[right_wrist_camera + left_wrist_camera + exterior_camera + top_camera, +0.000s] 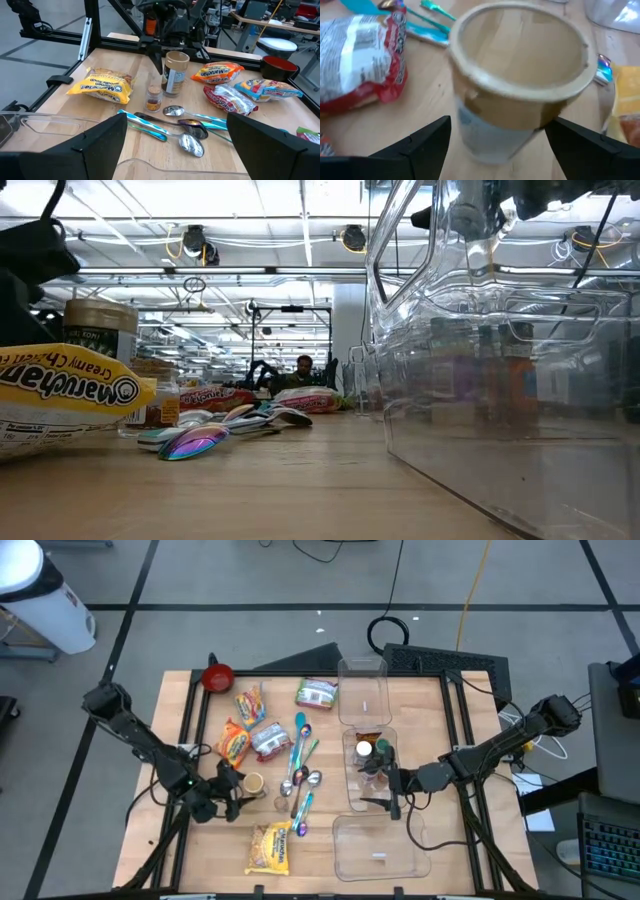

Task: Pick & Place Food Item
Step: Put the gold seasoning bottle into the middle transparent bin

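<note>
Here the tan-lidded jar (254, 783), upright on the counter (200, 850) in the high view's lower left, stands between the spread fingers of the left hand (238, 794), apparently lined up for a grasp, while the right hand (383, 790) hangs open and empty over the clear bins (375, 850).

Six spoons (302, 762) — three clear bins (377, 848).
</note>
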`<state>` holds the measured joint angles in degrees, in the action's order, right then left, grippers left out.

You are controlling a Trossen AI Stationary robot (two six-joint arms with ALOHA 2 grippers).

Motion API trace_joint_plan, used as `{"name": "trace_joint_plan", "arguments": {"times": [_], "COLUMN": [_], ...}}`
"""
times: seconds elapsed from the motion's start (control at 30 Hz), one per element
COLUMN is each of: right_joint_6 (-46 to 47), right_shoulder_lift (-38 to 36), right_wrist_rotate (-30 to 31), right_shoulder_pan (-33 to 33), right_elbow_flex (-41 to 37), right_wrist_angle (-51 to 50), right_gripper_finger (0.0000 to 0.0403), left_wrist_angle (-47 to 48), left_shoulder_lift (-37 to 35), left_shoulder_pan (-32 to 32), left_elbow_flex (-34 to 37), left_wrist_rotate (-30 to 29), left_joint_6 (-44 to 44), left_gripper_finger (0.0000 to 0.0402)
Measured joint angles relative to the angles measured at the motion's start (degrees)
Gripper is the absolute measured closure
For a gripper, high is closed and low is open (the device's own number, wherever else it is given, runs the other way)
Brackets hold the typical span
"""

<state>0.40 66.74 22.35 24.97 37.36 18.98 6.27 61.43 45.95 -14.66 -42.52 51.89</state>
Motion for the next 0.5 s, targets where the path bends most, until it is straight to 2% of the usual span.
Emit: {"name": "trace_joint_plan", "arguments": {"times": [0.3,0.4,0.5], "right_joint_6": [0.0,0.0,0.0], "right_shoulder_lift": [0.0,0.0,0.0], "right_wrist_rotate": [0.0,0.0,0.0], "right_shoulder_pan": [0.0,0.0,0.0], "right_elbow_flex": [0.0,0.0,0.0], "right_wrist_angle": [0.0,0.0,0.0], "right_gripper_finger": [0.0069,0.0069,0.0069], "left_wrist_angle": [-12.3,-12.9,-13.3], "left_shoulder_lift": [10.3,12.9,14.0], "left_shoulder_pan": [-4.9,-6.5,-7.7], "left_elbow_flex": [0.1,0.1,0.1], "left_wrist_rotate": [-2.9,-2.6,-0.3], "left_joint_6": [-11.9,-12.3,-11.1], "left_gripper_finger": [0.0076,0.0077,0.0099]}}
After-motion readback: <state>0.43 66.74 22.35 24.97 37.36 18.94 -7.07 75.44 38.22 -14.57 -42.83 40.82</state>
